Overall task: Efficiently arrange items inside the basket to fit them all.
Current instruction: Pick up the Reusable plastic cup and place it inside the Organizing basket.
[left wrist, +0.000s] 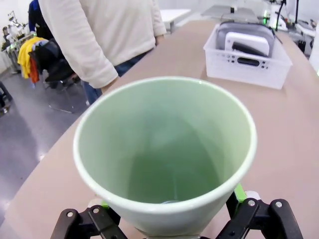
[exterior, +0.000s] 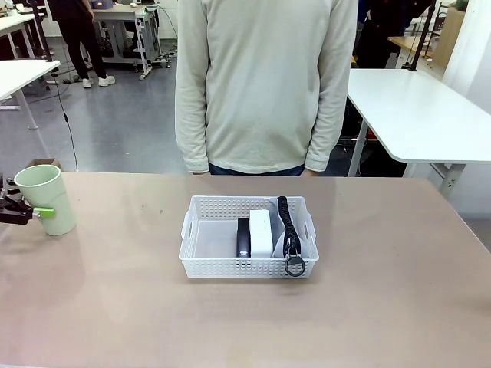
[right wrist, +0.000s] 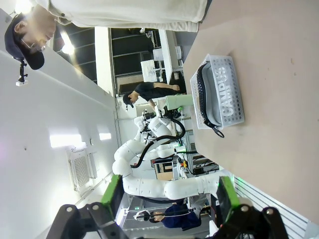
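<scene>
front view: we see our left gripper (exterior: 31, 212) level at the bench's (exterior: 383, 322) left edge, fingers pinching the cup (exterior: 47, 198); basket (exterior: 201, 230) mid-bench holds stapler (exterior: 243, 238), box (exterior: 261, 232), pouch (exterior: 288, 230). right fingers (right wrist: 113, 191) spread, aloft.

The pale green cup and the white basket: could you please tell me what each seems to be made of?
The pale green cup looks like matte plastic: smooth, evenly coloured wall, soft sheen, though glazed ceramic is possible. The basket seems moulded white plastic, going by its regular perforated sides.
</scene>
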Controlling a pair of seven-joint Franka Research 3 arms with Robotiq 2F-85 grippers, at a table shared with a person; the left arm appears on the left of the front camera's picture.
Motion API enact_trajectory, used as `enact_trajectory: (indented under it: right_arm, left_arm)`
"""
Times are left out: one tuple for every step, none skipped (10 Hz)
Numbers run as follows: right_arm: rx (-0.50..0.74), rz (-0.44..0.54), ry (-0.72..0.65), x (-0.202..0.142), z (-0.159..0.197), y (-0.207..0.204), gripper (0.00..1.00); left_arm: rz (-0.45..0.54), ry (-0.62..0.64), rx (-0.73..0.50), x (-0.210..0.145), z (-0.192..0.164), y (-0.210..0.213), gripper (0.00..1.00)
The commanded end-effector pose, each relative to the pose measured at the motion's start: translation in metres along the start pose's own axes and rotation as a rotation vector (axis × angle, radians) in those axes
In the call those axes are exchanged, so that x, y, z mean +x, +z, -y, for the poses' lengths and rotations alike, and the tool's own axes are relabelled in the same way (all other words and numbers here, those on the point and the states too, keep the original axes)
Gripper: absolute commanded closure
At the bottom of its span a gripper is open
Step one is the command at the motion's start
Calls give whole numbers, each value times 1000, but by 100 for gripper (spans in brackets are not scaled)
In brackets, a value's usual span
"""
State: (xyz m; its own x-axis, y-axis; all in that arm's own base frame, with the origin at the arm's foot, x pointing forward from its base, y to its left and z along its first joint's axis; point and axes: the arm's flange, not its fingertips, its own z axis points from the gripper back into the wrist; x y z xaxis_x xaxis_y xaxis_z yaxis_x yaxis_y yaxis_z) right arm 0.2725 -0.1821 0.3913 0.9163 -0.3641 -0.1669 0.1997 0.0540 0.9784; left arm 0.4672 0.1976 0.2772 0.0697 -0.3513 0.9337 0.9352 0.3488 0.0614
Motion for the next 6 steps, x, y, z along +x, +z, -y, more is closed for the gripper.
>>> enact_trajectory:
  right_arm:
    - [18,1,23,0,-1,1,0]
    - [18,1,23,0,-1,1,0]
    - [18,1,23,0,-1,1,0]
    - [18,1,23,0,-1,1,0]
    - [18,1,23,0,-1,1,0]
    - [18,1,23,0,-1,1,0]
  left_arm:
    - [89,33,14,5,-7,6,0]
    - [107,39,3,7,-7,7,0]
    - [119,49,-7,7,-7,5,0]
    - [118,51,-6,7,-6,4,0]
    - [121,52,-14,7,-6,4,0]
    - [121,54,-18,7,-6,4,0]
